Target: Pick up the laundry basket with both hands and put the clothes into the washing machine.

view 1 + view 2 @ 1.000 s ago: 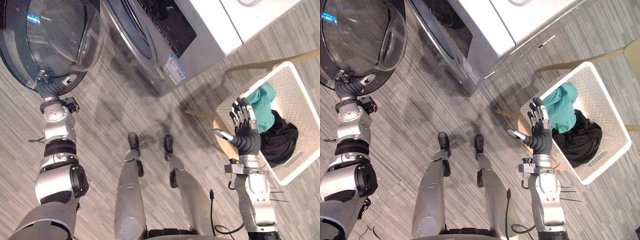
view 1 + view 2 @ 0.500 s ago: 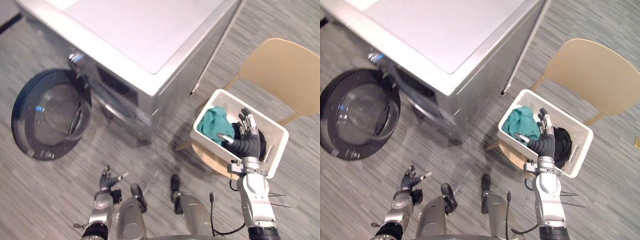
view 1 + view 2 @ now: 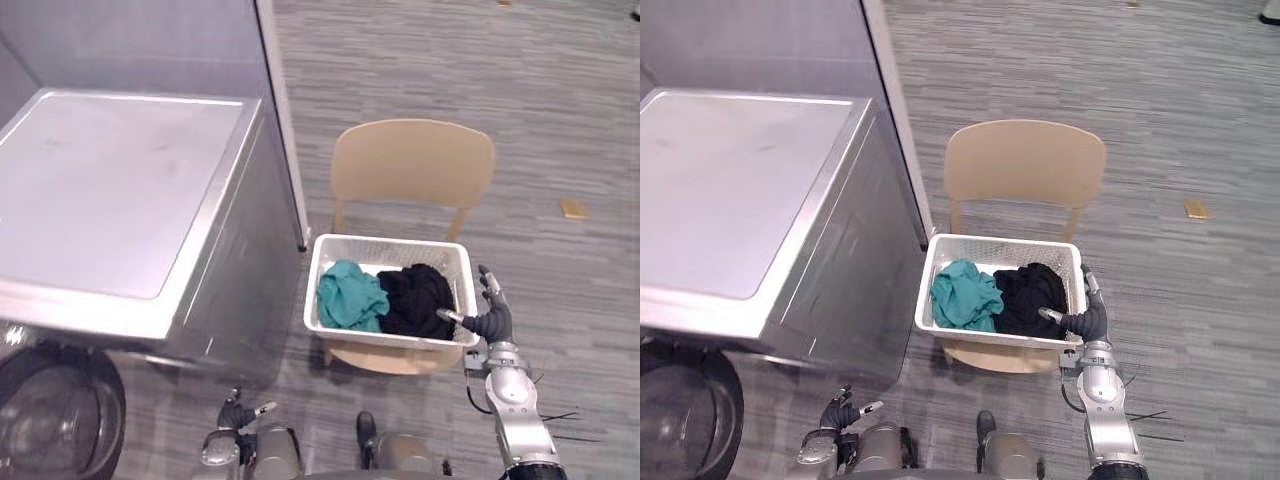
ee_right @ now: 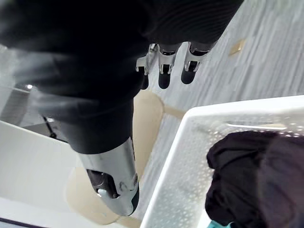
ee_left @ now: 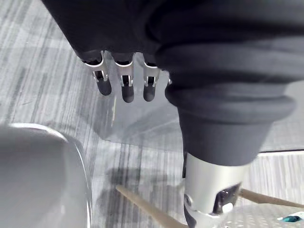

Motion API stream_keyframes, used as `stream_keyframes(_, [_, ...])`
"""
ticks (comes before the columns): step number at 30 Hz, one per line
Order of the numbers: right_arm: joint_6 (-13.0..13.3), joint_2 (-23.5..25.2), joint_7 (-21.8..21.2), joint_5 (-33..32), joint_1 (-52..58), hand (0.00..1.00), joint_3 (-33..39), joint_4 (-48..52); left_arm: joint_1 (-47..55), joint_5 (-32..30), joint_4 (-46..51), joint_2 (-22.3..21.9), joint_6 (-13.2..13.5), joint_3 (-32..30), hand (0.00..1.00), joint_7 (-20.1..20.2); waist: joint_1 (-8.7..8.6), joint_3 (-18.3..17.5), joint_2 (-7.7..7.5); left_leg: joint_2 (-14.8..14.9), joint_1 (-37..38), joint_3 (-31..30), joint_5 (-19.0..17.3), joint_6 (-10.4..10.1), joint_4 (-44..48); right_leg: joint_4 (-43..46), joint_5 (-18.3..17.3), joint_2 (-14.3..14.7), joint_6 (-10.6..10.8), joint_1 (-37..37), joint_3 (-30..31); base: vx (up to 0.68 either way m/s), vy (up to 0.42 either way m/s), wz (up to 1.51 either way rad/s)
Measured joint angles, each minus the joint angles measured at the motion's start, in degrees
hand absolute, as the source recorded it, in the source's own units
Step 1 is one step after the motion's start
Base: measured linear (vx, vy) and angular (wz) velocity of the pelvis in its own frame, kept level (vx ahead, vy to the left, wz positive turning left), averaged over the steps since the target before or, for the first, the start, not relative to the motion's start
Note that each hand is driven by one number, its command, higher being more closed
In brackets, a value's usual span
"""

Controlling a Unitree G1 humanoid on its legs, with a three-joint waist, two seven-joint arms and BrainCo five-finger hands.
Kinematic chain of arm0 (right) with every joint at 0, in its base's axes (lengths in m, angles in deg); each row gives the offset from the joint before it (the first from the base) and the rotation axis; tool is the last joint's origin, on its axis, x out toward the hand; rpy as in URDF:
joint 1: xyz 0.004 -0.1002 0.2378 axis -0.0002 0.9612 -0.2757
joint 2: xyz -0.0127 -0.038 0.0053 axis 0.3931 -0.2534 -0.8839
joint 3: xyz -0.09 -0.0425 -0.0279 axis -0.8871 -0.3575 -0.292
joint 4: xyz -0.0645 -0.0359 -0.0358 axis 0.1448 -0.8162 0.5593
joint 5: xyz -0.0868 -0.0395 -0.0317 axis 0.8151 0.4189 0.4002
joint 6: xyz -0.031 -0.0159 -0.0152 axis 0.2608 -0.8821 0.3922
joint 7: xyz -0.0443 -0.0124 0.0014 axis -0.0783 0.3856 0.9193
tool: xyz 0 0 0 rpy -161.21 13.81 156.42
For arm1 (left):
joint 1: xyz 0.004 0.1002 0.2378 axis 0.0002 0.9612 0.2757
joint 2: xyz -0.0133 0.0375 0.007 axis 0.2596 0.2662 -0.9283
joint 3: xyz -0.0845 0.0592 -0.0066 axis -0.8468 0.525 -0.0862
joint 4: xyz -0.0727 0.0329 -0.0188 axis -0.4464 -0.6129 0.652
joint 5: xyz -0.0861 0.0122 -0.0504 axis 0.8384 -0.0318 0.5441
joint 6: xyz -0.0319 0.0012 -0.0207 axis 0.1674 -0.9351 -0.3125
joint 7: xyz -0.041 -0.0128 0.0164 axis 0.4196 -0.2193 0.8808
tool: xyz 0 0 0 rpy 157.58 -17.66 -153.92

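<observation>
A white perforated laundry basket (image 3: pixel 388 241) rests on the seat of a tan chair (image 3: pixel 412 165). Inside lie a teal cloth (image 3: pixel 350 296) on the left and a black cloth (image 3: pixel 418 298) on the right. My right hand (image 3: pixel 490 318) is open just outside the basket's right end, its thumb reaching toward the rim; the right wrist view shows its straight fingers (image 4: pixel 164 71) above that rim (image 4: pixel 228 111). Low by the washing machine's (image 3: pixel 120 200) front, my left hand (image 3: pixel 240 412) is open and holds nothing, its fingers (image 5: pixel 123 80) over bare floor.
The washing machine's round door (image 3: pixel 50 430) hangs open at the lower left. A grey panel (image 3: pixel 285 110) stands between the machine and the chair. A small tan scrap (image 3: pixel 574 208) lies on the floor to the right.
The camera has swung from the washer door to the chair and basket. My left hand came off the door and dropped low. My right hand moved from over the basket to its right end.
</observation>
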Motion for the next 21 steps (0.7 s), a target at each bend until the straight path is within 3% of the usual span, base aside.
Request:
stream_keyframes(1, [0.0,-0.6,0.0,0.4,-0.2,0.00,-0.1,0.0,-0.2,-0.2,-0.5,-0.2,0.2,0.5,0.00,0.1,0.04,0.0,1.27,0.1,-0.2,-0.1,3.6,0.2,-1.7,0.0,-0.2,0.8,0.6,0.1,0.3,0.11,0.231,-0.58])
stream_keyframes(2, [-0.2,-0.6,0.0,0.7,-0.8,0.00,-0.4,-0.7,-0.7,-0.4,-1.5,0.0,0.2,0.6,0.00,0.6,0.06,0.2,1.27,0.0,-0.3,0.7,2.8,1.9,-1.2,0.0,-0.7,0.4,1.5,0.1,1.2,0.11,0.229,-0.38])
stream_keyframes(6, [-0.3,-1.9,0.0,2.7,-5.8,0.00,-4.3,-5.0,-1.4,-1.1,-2.3,0.5,0.5,0.9,0.00,0.9,0.74,0.4,1.31,-3.2,-1.7,3.7,3.2,2.9,-3.2,-2.1,0.2,-3.1,4.8,-2.6,3.9,0.03,0.210,-0.24])
stream_keyframes(8, [-0.5,-3.5,0.0,2.8,-11.9,0.00,-8.2,-9.5,-3.3,-1.0,-2.4,1.1,0.5,0.8,0.00,0.8,1.46,3.0,1.89,-4.0,-4.2,3.6,3.8,4.2,-2.9,-2.9,1.2,-3.9,5.8,-4.4,3.9,-0.07,0.148,0.02])
stream_keyframes(12, [-1.4,-5.1,0.0,2.8,-23.2,0.00,-12.0,-17.7,-5.9,-0.8,-2.3,1.9,0.9,0.7,0.00,0.6,1.98,6.3,2.36,-5.0,-9.3,2.4,5.5,6.2,-3.4,-2.7,2.3,-4.6,6.4,-9.0,2.4,-0.12,0.078,0.27])
stream_keyframes(14, [-2.4,-6.7,0.1,2.8,-31.3,0.00,-12.3,-23.6,-8.4,-0.2,-1.8,2.1,1.1,0.1,0.00,0.4,3.53,10.6,2.46,-6.0,-10.4,1.3,7.6,6.6,-5.2,-2.7,3.0,-5.4,6.6,-10.4,1.5,-0.07,0.042,0.26])
stream_keyframes(18, [-3.4,-8.9,0.9,2.8,-41.5,0.00,-13.5,-33.3,-10.5,1.4,-0.7,2.3,1.4,-2.2,0.00,-0.9,5.05,12.5,2.42,-7.1,-14.2,-0.8,10.5,7.0,-7.4,-2.5,3.4,-6.0,6.7,-14.1,-0.6,-0.05,0.020,0.38])
stream_keyframes(21, [-4.6,-9.4,1.5,2.7,-48.2,0.00,-13.6,-40.5,-12.5,3.2,-0.7,2.0,2.1,-3.8,0.00,-1.9,7.36,12.6,2.43,-7.5,-17.1,-2.4,12.2,6.7,-9.1,-2.3,3.5,-6.3,6.6,-17.2,-2.2,0.00,-0.011,0.30])
